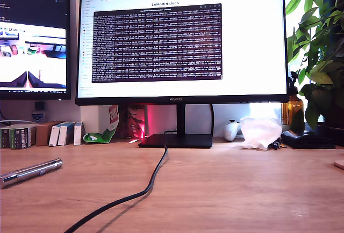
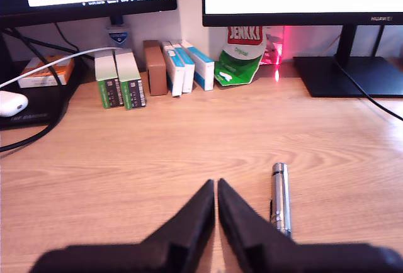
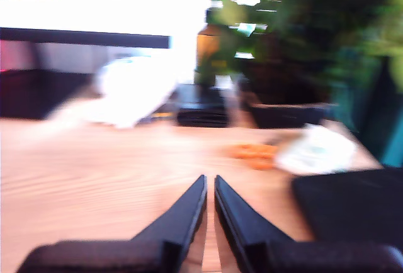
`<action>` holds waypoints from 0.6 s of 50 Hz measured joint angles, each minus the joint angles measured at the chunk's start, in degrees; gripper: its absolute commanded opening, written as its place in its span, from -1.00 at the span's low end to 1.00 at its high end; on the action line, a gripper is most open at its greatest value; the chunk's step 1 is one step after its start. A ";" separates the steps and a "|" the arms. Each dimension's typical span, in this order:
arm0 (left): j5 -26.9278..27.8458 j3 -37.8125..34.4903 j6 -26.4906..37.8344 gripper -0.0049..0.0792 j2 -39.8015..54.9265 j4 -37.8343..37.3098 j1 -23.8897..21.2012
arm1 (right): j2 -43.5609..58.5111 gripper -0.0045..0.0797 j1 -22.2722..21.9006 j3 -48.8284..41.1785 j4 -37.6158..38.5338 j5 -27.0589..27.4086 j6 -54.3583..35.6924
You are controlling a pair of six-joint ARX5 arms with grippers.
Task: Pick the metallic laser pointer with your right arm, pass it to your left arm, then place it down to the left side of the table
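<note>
The metallic laser pointer (image 1: pixel 29 172) lies flat on the wood-grain table (image 1: pixel 226 190) at the exterior view's left edge. No arm shows in that view. In the first wrist view the pointer (image 2: pixel 281 196) rests on the table just beside my first gripper (image 2: pixel 216 185), whose dark fingers are shut with nothing between them and do not touch it. The second wrist view is blurred. My second gripper (image 3: pixel 210 182) hovers shut and empty over bare wood (image 3: pixel 94 160), and no pointer shows there.
A black cable (image 1: pixel 153 182) runs from the monitor stand (image 1: pixel 176 140) toward the front edge. Small boxes (image 2: pixel 151 72) line the back. A white bag (image 1: pixel 259 132), a plant (image 1: pixel 320 56) and a dark flat object (image 3: pixel 349 207) sit at the exterior view's right.
</note>
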 measured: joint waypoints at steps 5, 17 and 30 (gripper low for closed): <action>-0.02 0.00 0.00 -0.93 0.00 0.00 2.14 | -0.02 -0.84 -4.42 0.00 0.00 0.00 0.00; -0.02 0.02 0.02 -0.93 0.00 0.00 3.65 | -0.02 -0.84 -13.73 0.00 0.00 -0.02 0.00; -0.02 0.02 0.02 -0.93 0.00 0.00 4.63 | 0.00 -0.84 -18.45 0.00 0.00 -0.02 0.00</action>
